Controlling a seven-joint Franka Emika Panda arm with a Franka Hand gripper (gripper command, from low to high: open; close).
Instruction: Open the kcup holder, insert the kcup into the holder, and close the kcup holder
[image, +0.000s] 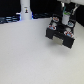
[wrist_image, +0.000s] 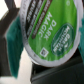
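The kcup (wrist_image: 50, 32) fills the wrist view, its round green lid printed with white lettering and its whitish rim showing. My gripper (wrist_image: 46, 36) is shut on the kcup, with a teal finger (wrist_image: 10, 44) pressed against its side. Just beneath the cup lies the dark body of the kcup holder (wrist_image: 55, 75). In the exterior view the black kcup holder (image: 60, 37) sits on the table at the exterior view's right, and my gripper (image: 63, 21) hangs directly over it. The picture is too blurred to tell whether its drawer is pulled out.
A tall white bottle-like object (image: 26, 10) with a dark mark stands at the back, toward the exterior view's left. Dark items line the back edge (image: 7, 19). The pale table (image: 30, 57) spreads across the front.
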